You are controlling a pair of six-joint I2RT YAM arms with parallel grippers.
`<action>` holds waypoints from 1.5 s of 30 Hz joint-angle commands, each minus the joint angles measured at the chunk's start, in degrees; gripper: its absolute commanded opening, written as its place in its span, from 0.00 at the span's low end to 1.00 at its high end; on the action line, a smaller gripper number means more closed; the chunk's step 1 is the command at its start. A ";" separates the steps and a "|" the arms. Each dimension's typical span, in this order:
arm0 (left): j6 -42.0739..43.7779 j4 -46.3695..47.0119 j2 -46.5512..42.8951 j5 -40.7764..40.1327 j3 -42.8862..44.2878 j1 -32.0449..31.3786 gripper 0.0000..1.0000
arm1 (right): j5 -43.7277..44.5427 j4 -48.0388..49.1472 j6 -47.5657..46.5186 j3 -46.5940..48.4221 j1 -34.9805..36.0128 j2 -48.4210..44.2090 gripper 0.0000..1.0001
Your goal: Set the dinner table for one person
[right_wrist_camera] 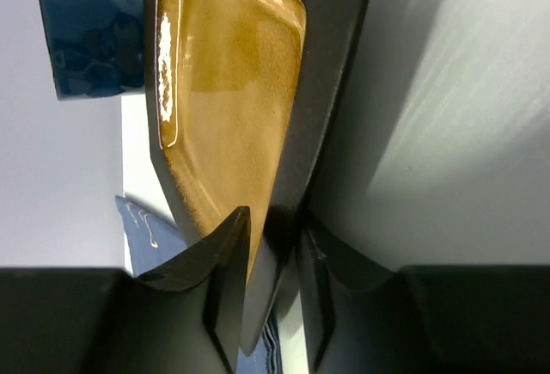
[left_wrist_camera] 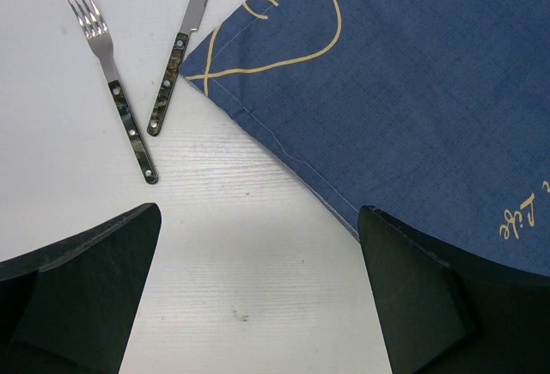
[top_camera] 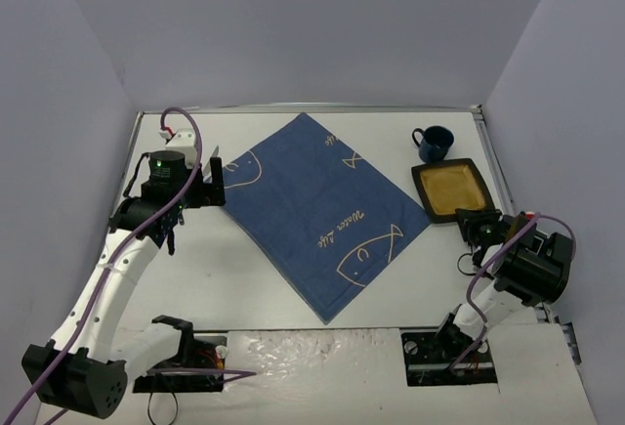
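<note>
Dinner table [top_camera: 254, 278] filled the centre of the overhead view, a white surface with a thin metal rim, reaching from the arm bases at the bottom edge to the grey back wall. Blue fish-print cloth [top_camera: 322, 210] lay flat on it at mid-frame, turned cornerwise like a diamond. To the upper right of the cloth sat a square plate [top_camera: 451, 189] with an amber centre and dark border, and a blue mug [top_camera: 437, 140] stood just above the plate, close to the far edge.

The right gripper [right_wrist_camera: 273, 232] was at the plate's lower edge. In the right wrist view its two fingers were clenched on the dark border, one over the amber face and one beneath.

The left gripper [left_wrist_camera: 259, 236] hung at the left of the overhead view, beside the cloth's left corner, with its jaws released wide and nothing between them. In the upper left of the left wrist view a fork [left_wrist_camera: 116, 99] and a knife [left_wrist_camera: 176, 64] lay on bare tabletop, handles near each other but apart. The knife handle lay just beside the cloth's corner.
</note>
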 commanded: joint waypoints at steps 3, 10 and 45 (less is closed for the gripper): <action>0.93 1.76 -0.33 -0.97 1.39 -0.14 0.97 | 2.96 -4.89 -2.04 -2.45 -2.03 0.21 0.04; 0.88 1.84 -0.11 -0.73 1.55 -0.14 0.97 | 2.98 -12.65 -1.18 -3.00 -3.17 -11.56 0.00; 0.17 3.68 0.11 -1.40 0.78 0.21 0.97 | 9.60 -7.36 6.38 9.26 39.23 -31.48 0.00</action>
